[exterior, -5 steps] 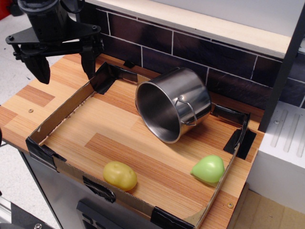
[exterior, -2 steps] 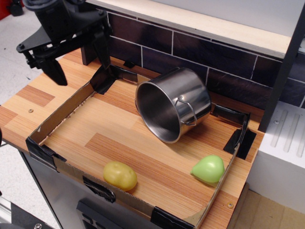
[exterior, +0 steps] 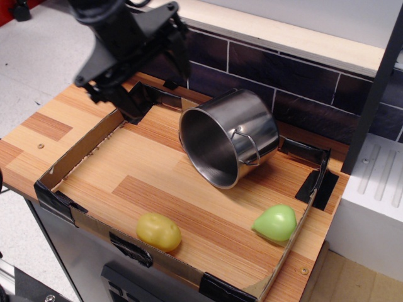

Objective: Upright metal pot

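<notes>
The metal pot (exterior: 230, 137) is shiny steel and lies tilted on its side in the back middle of the cardboard tray (exterior: 74, 158). Its mouth faces the front left, and one wire loop handle shows on its right side. My black gripper (exterior: 140, 77) hangs above the tray's back left corner, to the left of the pot and apart from it. Its jaws are spread wide and hold nothing.
A yellow toy food (exterior: 158, 231) lies at the tray's front left and a green toy food (exterior: 275, 223) at its front right. A dark tiled wall (exterior: 296, 75) with a shelf runs behind. A white unit (exterior: 378, 189) stands to the right.
My gripper has moved right and toward the back, from over the table's left part to the tray's back left corner, and has turned. The pot and toy foods have not moved.
</notes>
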Robot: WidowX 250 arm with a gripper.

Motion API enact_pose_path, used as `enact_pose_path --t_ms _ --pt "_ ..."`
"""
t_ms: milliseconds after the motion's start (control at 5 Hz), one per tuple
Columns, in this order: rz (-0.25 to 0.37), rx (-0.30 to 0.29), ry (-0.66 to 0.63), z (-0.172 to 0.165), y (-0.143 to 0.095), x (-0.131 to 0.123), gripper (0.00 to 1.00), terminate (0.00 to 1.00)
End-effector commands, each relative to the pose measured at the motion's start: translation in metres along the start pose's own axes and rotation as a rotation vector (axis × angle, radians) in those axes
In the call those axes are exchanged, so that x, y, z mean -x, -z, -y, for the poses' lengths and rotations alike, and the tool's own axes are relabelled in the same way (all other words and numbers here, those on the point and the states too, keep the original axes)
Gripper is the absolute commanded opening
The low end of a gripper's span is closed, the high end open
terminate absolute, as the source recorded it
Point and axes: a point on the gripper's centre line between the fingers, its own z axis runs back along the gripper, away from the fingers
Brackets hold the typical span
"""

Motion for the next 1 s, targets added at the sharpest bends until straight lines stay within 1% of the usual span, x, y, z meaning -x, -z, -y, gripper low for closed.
enact_pose_path --t_ms 0,200,400,600,800 --pt "-0.009 0.154 -0.054 0.011 0.01 0.011 1.0 0.0" --pt "-0.002 0.196 -0.068 0.017 0.022 0.017 1.0 0.0" --pt "0.006 0.217 -0.108 0.027 0.033 0.021 1.0 0.0" --pt "0.012 0.231 -0.122 0.035 0.042 0.021 1.0 0.0" --pt "0.027 0.217 -0.128 0.039 0.053 0.026 1.0 0.0"
